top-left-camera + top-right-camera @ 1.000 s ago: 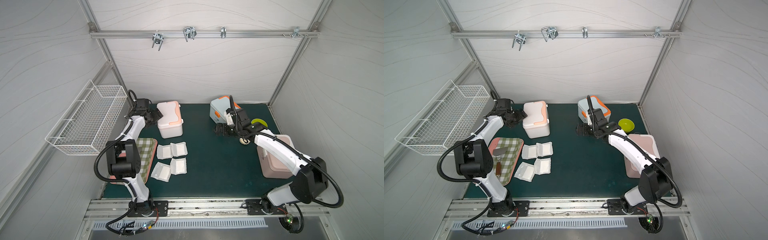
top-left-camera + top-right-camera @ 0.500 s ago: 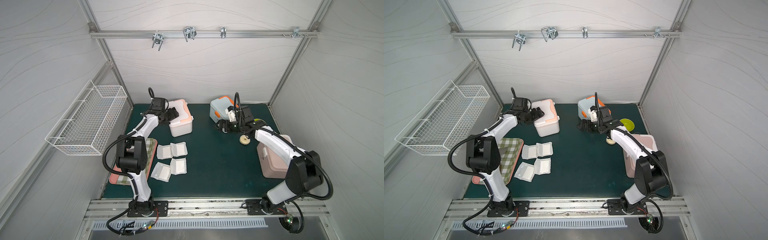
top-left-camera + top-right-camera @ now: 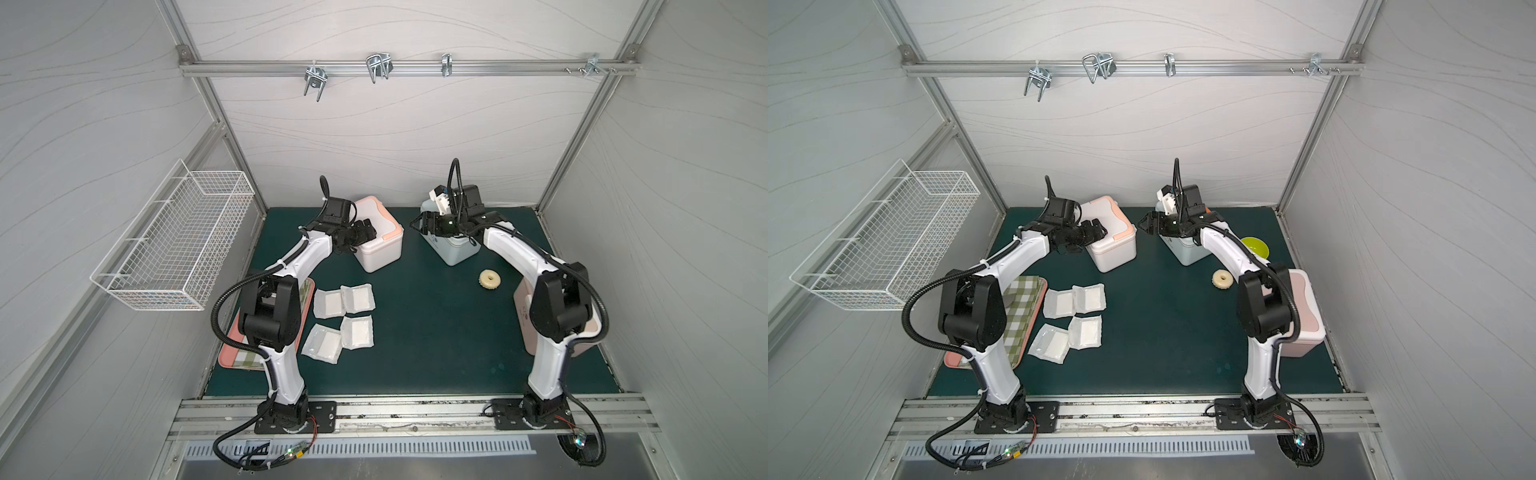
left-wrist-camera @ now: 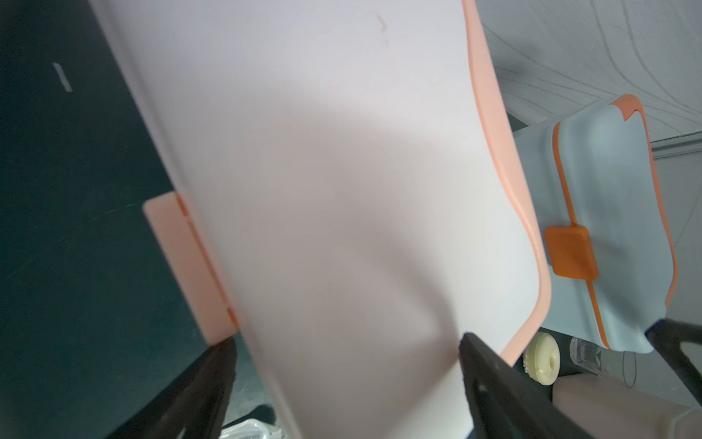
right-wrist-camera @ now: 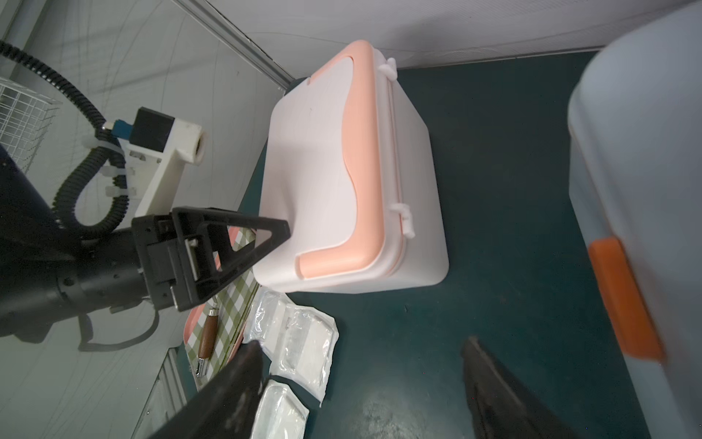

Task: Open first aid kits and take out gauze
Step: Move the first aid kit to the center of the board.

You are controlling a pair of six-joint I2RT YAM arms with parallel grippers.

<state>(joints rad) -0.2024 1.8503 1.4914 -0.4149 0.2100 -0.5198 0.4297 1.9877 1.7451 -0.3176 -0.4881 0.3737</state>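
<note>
Three sides of the cell are closed in by pale grey panels with faint wavy lines, set in an aluminium frame. A rail with a few metal hooks is run across the back wall, and a white wire basket is hung on the left one. The worktop is covered with a dark green mat, and a smudge can be seen toward the front.

Writing-wise, only a tiny mark can be made out on the side of the blue kit, and it's way too small to be read.

All three kits are seen with lids down. The white kit, rounded with peach trim and a peach clasp, is parked back left. The blue kit, pale with orange trim and an orange clasp, is set back right of centre. The pink kit is tucked at the right edge, half hidden behind the right arm. Four gauze pouches, flat white squares sealed in crinkly clear plastic, are laid in a loose two-by-two on the mat in front of the white kit, just beside a pink tray lined with green checked cloth.

The left end effector is spread wide over the white kit's lid with nothing clamped, one fingertip right by the clasp. The right end effector is parted just beside the blue kit, with mat and gauze pouches seen between its fingers.
</note>
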